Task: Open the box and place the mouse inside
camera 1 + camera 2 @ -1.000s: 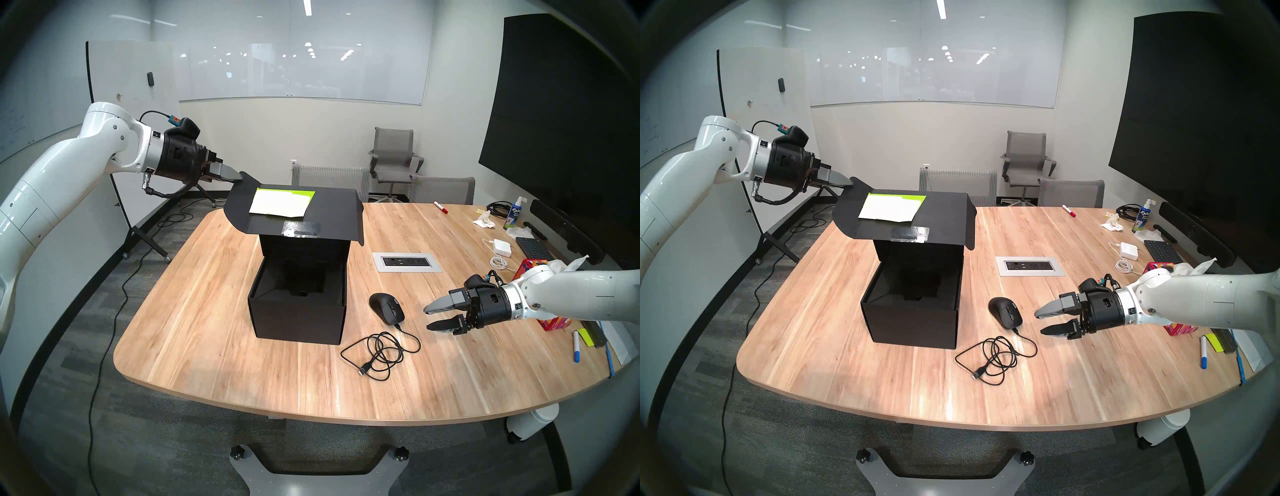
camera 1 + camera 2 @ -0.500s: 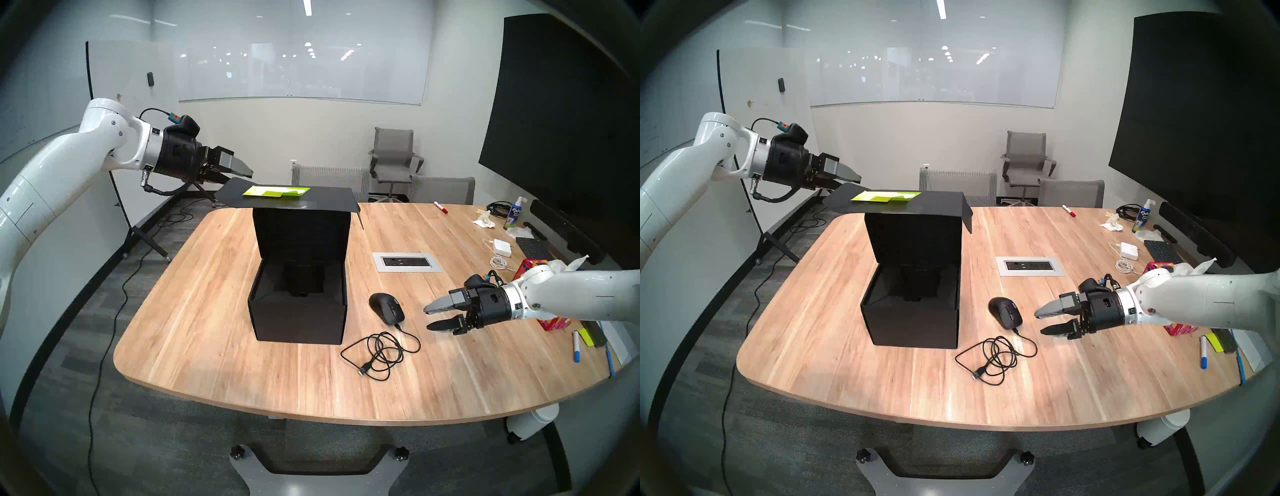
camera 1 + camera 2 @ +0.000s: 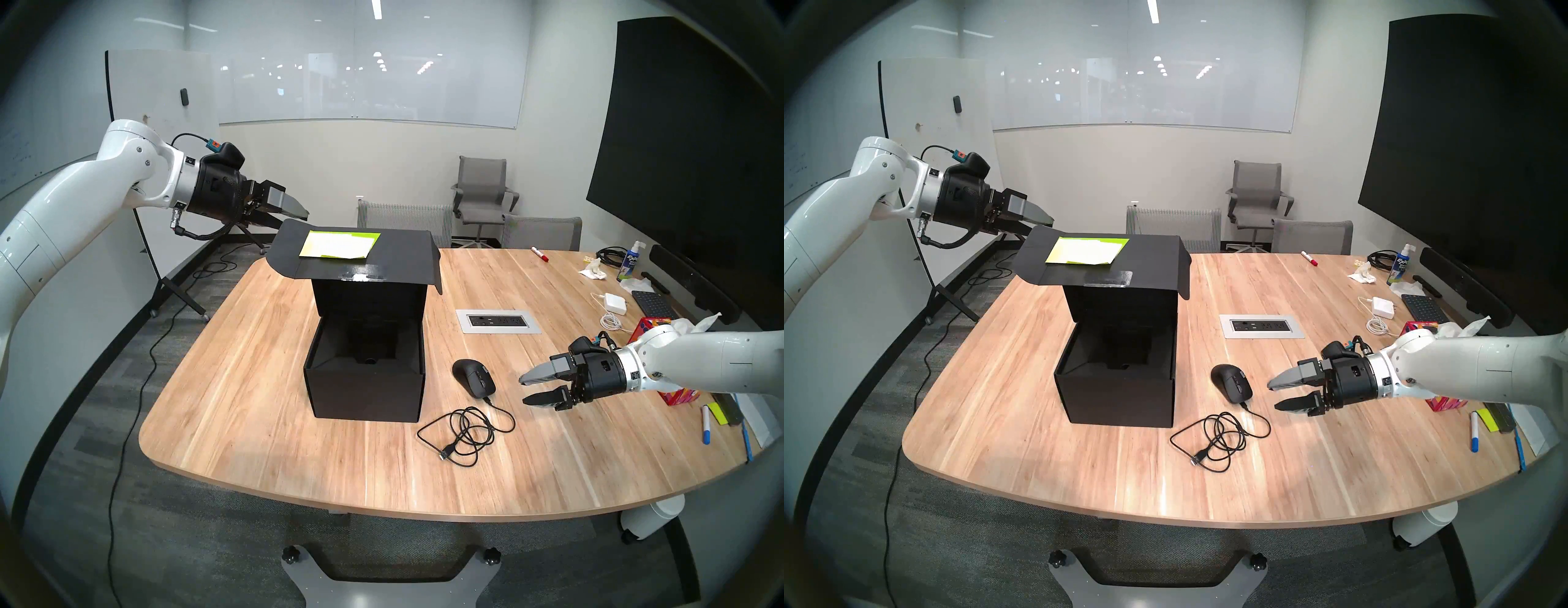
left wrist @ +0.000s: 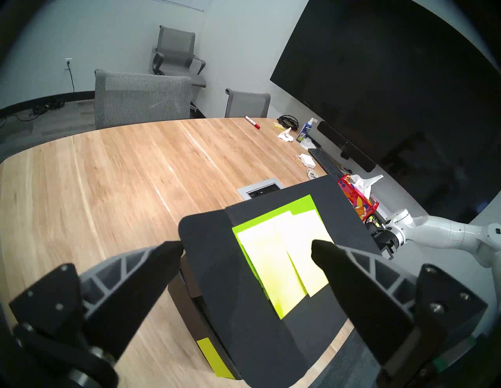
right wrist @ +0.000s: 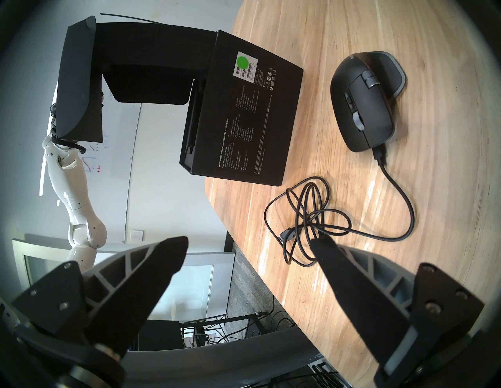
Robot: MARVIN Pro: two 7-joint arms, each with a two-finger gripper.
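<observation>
The mouse, probably light, rigid and smooth-shelled, lay on the table just right of the opened box, best pinched across its flanks with its limp cable trailing, while the right gripper and left gripper were both spread, empty.

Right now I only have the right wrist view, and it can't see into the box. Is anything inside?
Observer: In the box I see only its black foam insert.
Operator: Is the left hand gripping the lid?
Observer: No. The left hand is open, fingertips apart at the edge of the lid.
Operator: Anything on top of that lid?
Observer: Yellow-green sticky notes.
</observation>
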